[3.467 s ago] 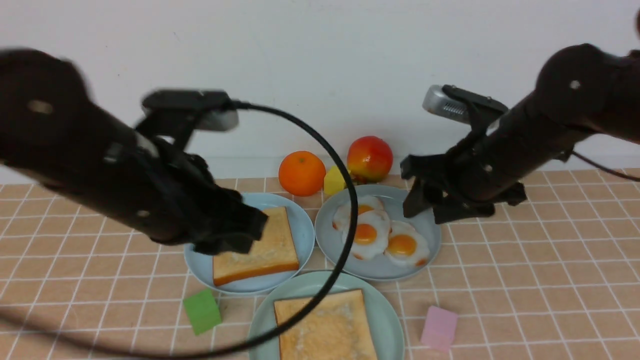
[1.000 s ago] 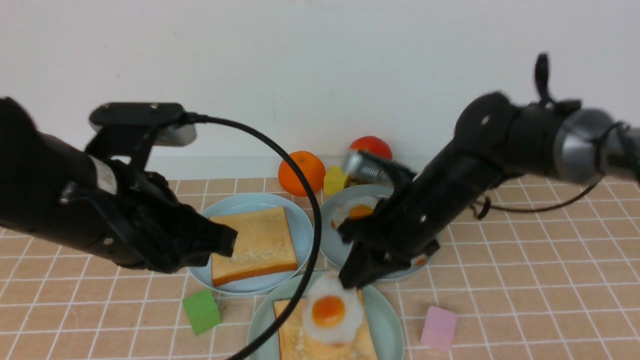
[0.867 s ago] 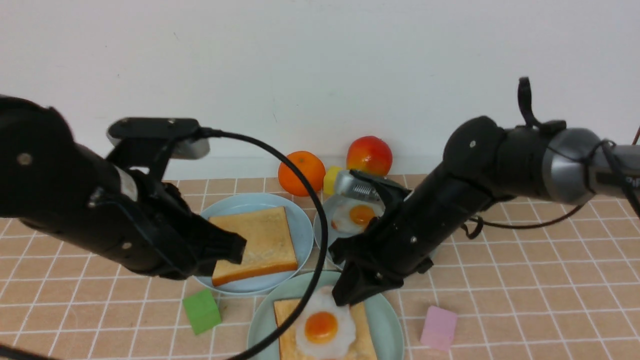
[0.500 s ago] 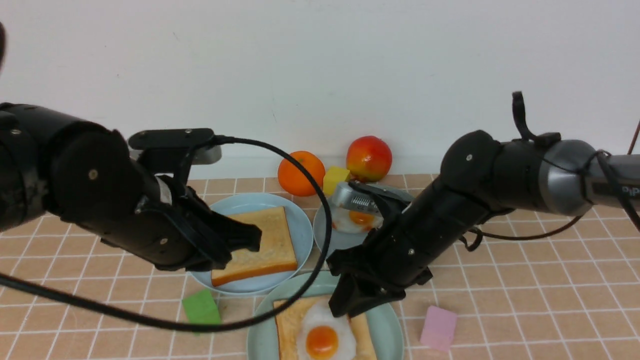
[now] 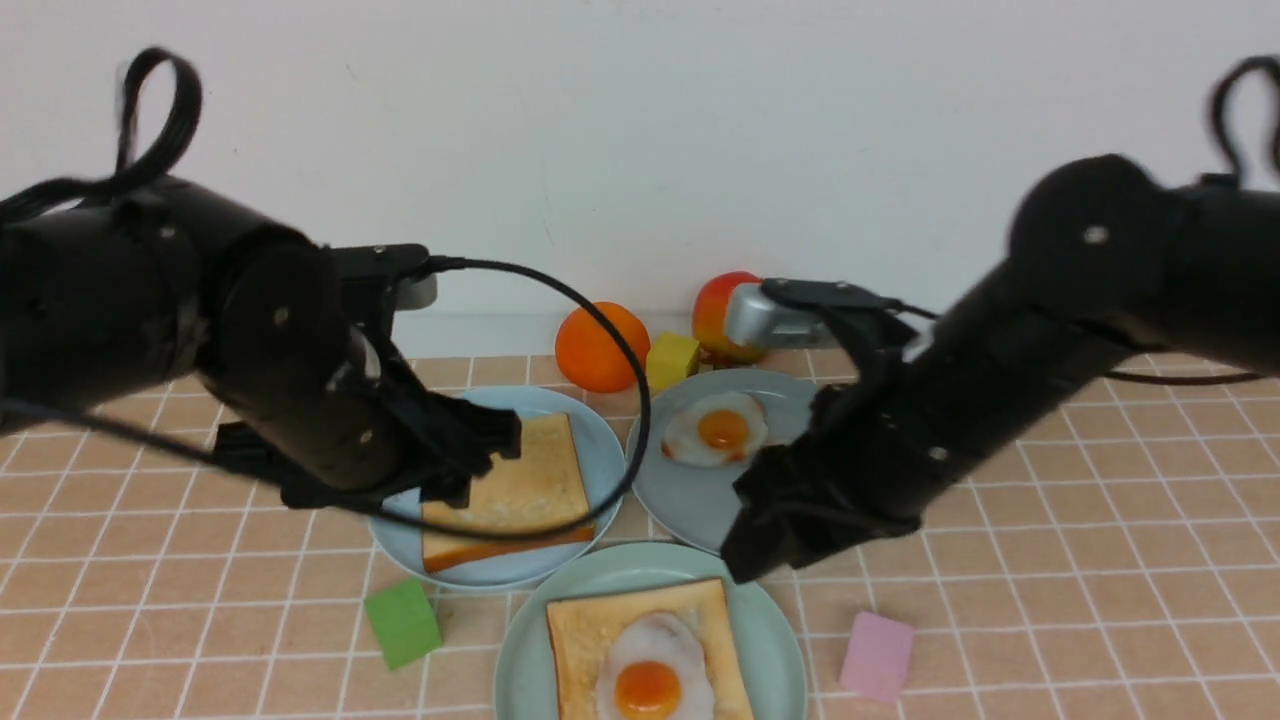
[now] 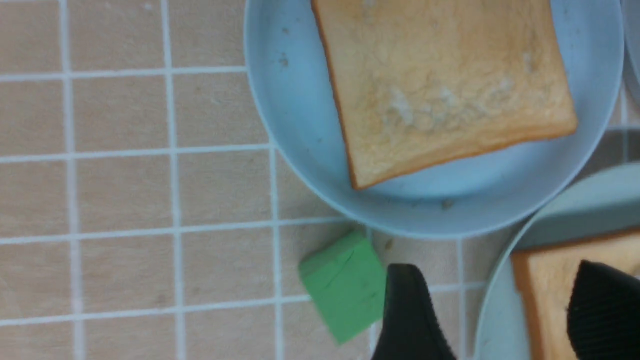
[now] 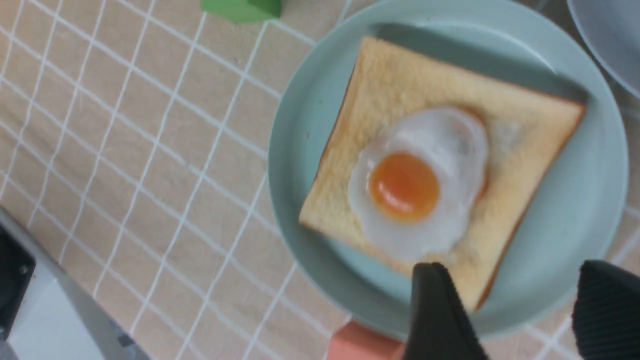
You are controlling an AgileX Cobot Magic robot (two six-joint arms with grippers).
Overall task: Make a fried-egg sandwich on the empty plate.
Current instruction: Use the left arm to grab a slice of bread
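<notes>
The pale mint-green plate [image 5: 775, 640] [image 7: 575, 210] stands at the front centre. One toast slice [image 5: 580, 625] [image 7: 400, 90] lies on it, with a fried egg [image 5: 648, 672] [image 7: 415, 185] on top. A second toast slice [image 5: 530, 485] [image 6: 440, 90] lies on the light blue plate [image 5: 600, 440] [image 6: 290, 115] behind it to the left. My left gripper [image 5: 480, 460] [image 6: 495, 270] is open and empty, hovering at that toast's left edge. Also open and empty, my right gripper [image 5: 760, 545] [image 7: 512, 267] hangs above the mint plate's back right rim.
A grey-blue plate [image 5: 690, 500] at the back right holds another fried egg [image 5: 715, 430]; my right arm covers part of it. An orange [image 5: 603, 347], a yellow block [image 5: 672, 360] and an apple [image 5: 715, 310] stand by the wall. A green block [image 5: 402, 622] and a pink block [image 5: 878, 655] flank the mint plate.
My right gripper lowered the egg onto the toast on the mint plate, opened, and drew up and back to the right. My left gripper opened and moved down over the blue plate's toast.
</notes>
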